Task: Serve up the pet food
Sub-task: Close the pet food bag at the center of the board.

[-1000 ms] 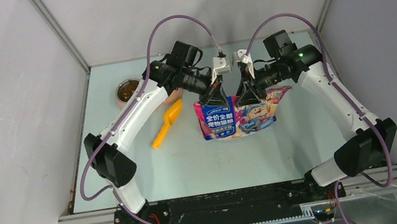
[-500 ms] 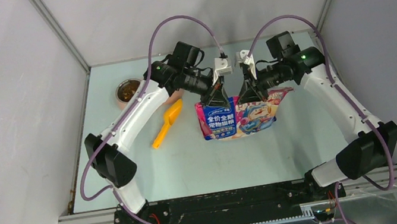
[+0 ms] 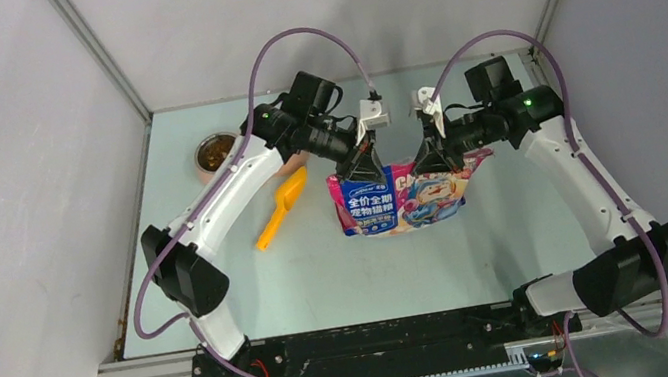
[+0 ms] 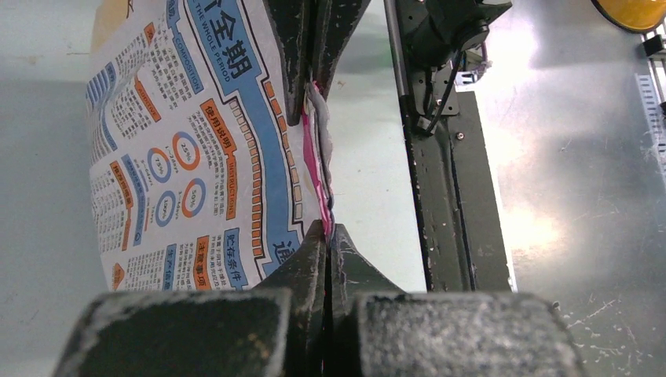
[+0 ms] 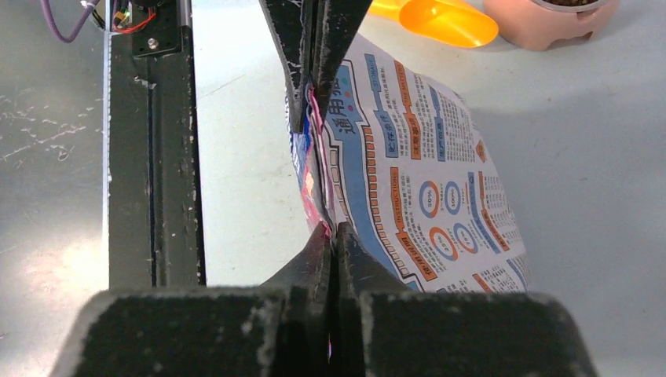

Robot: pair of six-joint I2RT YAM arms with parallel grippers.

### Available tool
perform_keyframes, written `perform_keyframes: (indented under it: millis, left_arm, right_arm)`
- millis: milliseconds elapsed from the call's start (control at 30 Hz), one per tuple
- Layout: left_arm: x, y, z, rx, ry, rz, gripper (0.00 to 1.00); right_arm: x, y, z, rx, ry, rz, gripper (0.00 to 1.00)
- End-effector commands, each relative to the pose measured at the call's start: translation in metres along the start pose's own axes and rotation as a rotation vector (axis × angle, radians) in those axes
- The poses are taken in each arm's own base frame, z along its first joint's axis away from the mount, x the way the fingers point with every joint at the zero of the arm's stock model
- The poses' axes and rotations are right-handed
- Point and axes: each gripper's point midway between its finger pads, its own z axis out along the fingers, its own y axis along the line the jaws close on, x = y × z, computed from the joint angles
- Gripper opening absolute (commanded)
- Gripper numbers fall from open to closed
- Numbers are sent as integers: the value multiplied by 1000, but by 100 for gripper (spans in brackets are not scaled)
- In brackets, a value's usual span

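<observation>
— Right claw (image 3: pixel 429 160) has slid rightward along the top seam of the cat food bag (image 3: pixel 400 200), away from the left claw (image 3: pixel 362 166), which kept its place.
— Are both gripping?
— Yes. Each is pressed together on that seam, and both wrist views show the fingers pinching its pink edge flat.
— And where is the bag?
— Held between the two claws over the middle of the table (image 3: pixel 324 276), nearer the far edge. An orange scoop (image 3: pixel 280 207) lies just left of it. The steel bowl (image 3: pixel 215 152) by the far-left corner seems to hold brown kibble, though it is too small to be sure.
</observation>
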Motion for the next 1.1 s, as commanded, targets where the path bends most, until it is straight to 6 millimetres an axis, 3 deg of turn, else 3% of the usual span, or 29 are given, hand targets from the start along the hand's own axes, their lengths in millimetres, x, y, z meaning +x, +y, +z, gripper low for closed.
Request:
perform_keyframes:
  millis: [0,100,167,200,267,333,433,500,533,600,800,900,1067]
  left_arm:
    - [-22,-23,-21,14,-66,65,0]
    - [-21,-24,-23,10,-62,70,0]
    - [-21,-25,-24,6,-60,75,0]
    - [-20,-26,-25,4,-59,78,0]
    - [-20,-26,-26,3,-58,79,0]
    - [-19,-26,-27,6,-58,79,0]
    - [-18,-26,-26,8,-59,76,0]
    - [-17,-25,-26,11,-58,72,0]
    - [-17,-25,-25,11,-59,73,0]
    - [-18,-25,-25,11,-60,73,0]
    - [-16,-25,-26,8,-55,73,0]
    - [-16,-26,-26,4,-53,77,0]
    - [-16,-27,-28,2,-55,86,0]
  right_arm:
    - [-8,3,-11,16,-42,14,0]
    - [-17,2,-16,20,-75,14,0]
    - [-17,1,-19,30,-65,17,13]
    - [-13,1,-20,32,-48,20,25]
    - [-9,0,-25,46,-36,17,34]
    - [-1,-2,-27,62,-14,16,36]
    - [11,-6,-32,90,10,21,35]
    - [16,-7,-35,97,9,21,18]
    - [17,-7,-36,100,8,21,5]
    - [16,-10,-40,115,-2,23,0]
    - [2,-9,-50,115,-71,40,0]
    - [6,-9,-54,125,-33,45,22]
    - [19,-15,-62,180,-7,34,24]
